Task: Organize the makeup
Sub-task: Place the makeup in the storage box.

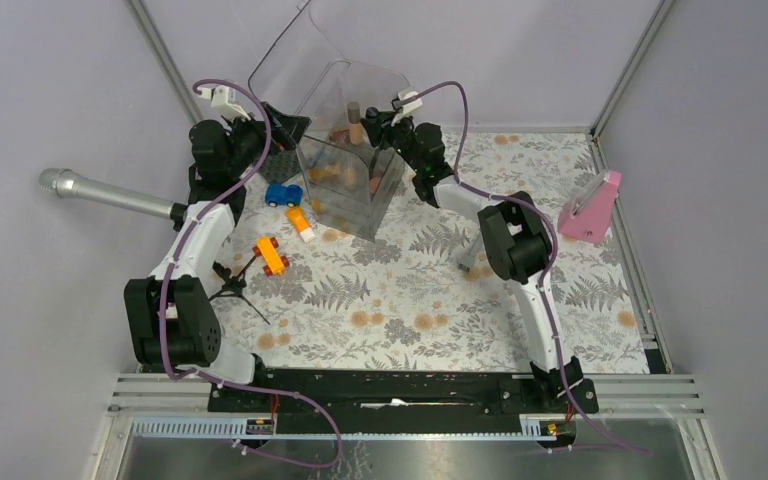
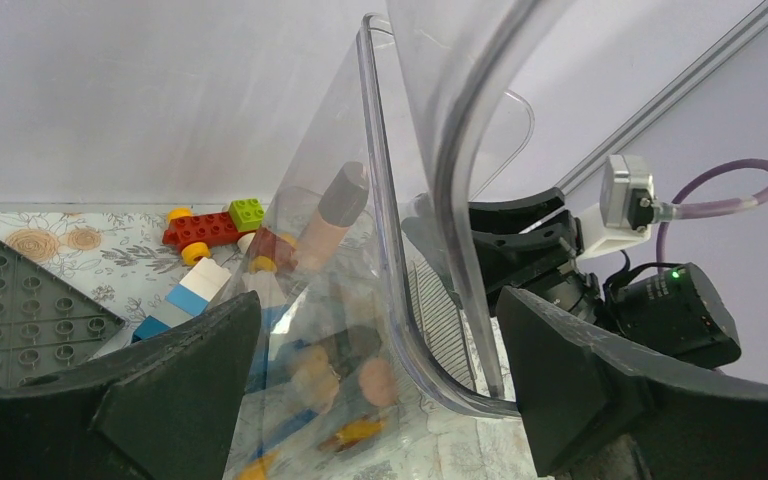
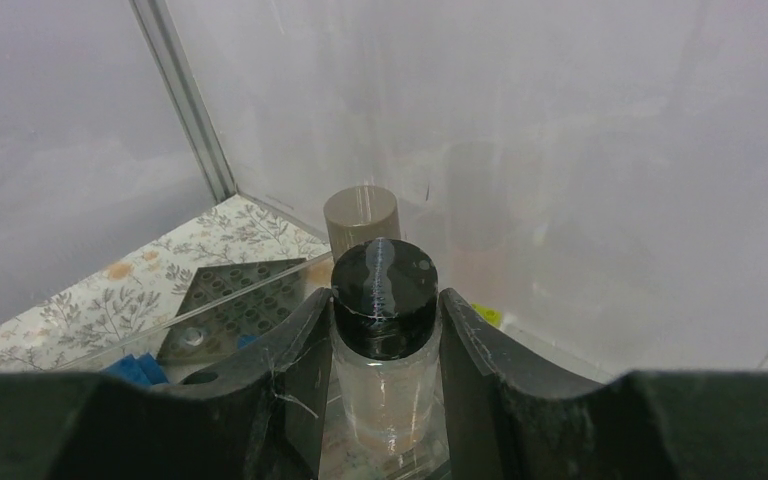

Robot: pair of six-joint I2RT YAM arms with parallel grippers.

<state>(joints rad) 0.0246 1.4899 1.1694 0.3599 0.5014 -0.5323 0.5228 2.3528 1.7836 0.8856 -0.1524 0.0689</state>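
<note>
Mostly, the sorting looks well under way. The tall clear plastic bin (image 1: 378, 210), lid tipped back, stands at the far edge of the floral-cloth bench (image 1: 410, 300), and coral-pink round discs (image 2: 377, 382) and tan-topped pieces lie inside it. What seems left is the small clear bottle with a black cap (image 3: 385, 350) and the pink wedge-shaped case (image 1: 590, 210), which leans alone by the right edge of the bench. A small greyish item (image 1: 467, 262) beside the right arm's elbow is too small to identify.

The right arm stretches to the far edge, with the right end effector (image 3: 385, 312) at the bin's right rim. It is closed partway, both fingers pressed on the bottle just under the cap. The bottle is upright and off the bench, apparently at the bin's mouth, with a tan cylinder (image 3: 360, 215) just to its left.

The left arm reaches to the bin's left side. The left end effector (image 2: 378, 310) is spread wide and grasps nothing; the bin's clear wall passes between its fingers. A blue toy car (image 1: 282, 194) and orange toy blocks (image 1: 271, 256) sit toward the left edge.
</note>
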